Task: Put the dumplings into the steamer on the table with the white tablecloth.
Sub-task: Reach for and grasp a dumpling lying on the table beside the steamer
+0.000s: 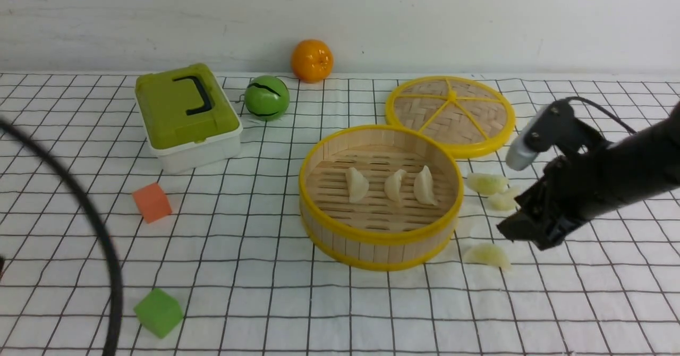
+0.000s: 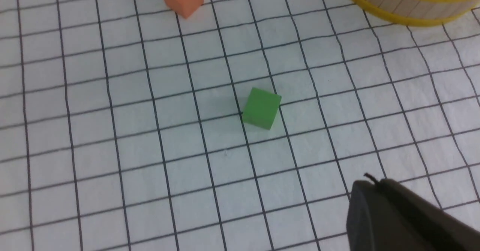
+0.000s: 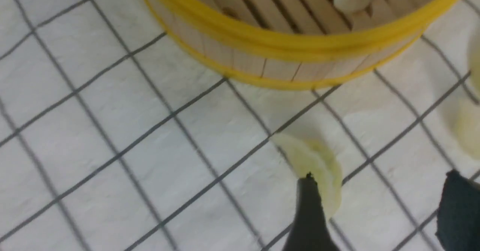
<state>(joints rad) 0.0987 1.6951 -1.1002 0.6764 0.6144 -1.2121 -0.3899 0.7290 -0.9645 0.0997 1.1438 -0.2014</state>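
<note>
The steamer (image 1: 329, 154) stands mid-table on the white tablecloth (image 1: 265, 292) and holds three cream-white dumplings (image 1: 394, 185). Three pale yellow-green dumplings lie on the cloth to its right: one (image 1: 484, 183) by the rim, one (image 1: 502, 200) partly behind my right arm, one (image 1: 489, 255) nearer the front. My right gripper (image 1: 523, 234) is open and empty, hovering just right of the front dumpling (image 3: 313, 165), which lies under one fingertip (image 3: 308, 191) in the right wrist view. The steamer's wall shows there (image 3: 240, 52). My left gripper (image 2: 371, 191) is shut, over bare cloth.
The woven yellow-rimmed lid (image 1: 450, 112) lies behind the steamer. A green-lidded box (image 1: 186, 114), a green ball (image 1: 266, 98) and an orange (image 1: 312, 60) stand at the back. An orange cube (image 1: 152, 202) and a green cube (image 1: 158, 311) lie at the left, near a black cable (image 1: 101, 239).
</note>
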